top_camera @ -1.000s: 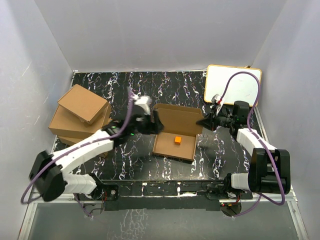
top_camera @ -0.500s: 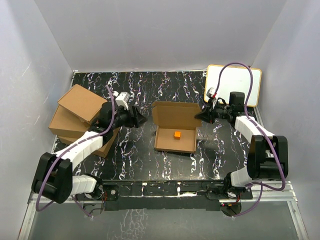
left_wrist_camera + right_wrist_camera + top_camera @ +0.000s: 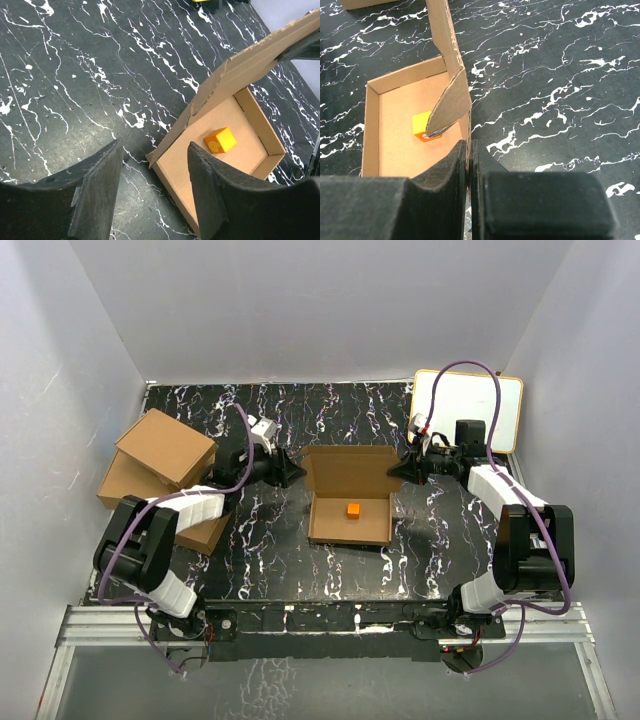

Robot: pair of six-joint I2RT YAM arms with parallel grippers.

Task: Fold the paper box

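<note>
The paper box lies open at mid-table with its lid panel standing up at the back. A small orange cube sits inside it. My left gripper is open beside the box's back-left corner. In the left wrist view, the gripper has that corner between its spread fingers without touching, and the cube shows too. My right gripper is shut on the right edge of the raised lid panel.
A pile of ready-made brown cardboard boxes stands at the left, just behind my left arm. A white board with a yellow rim lies at the back right. Grey walls close in the table on three sides.
My left gripper has let go of the lid's left edge and drawn back to the left, then edged toward the corner. The box has swung square, held by my right gripper.
</note>
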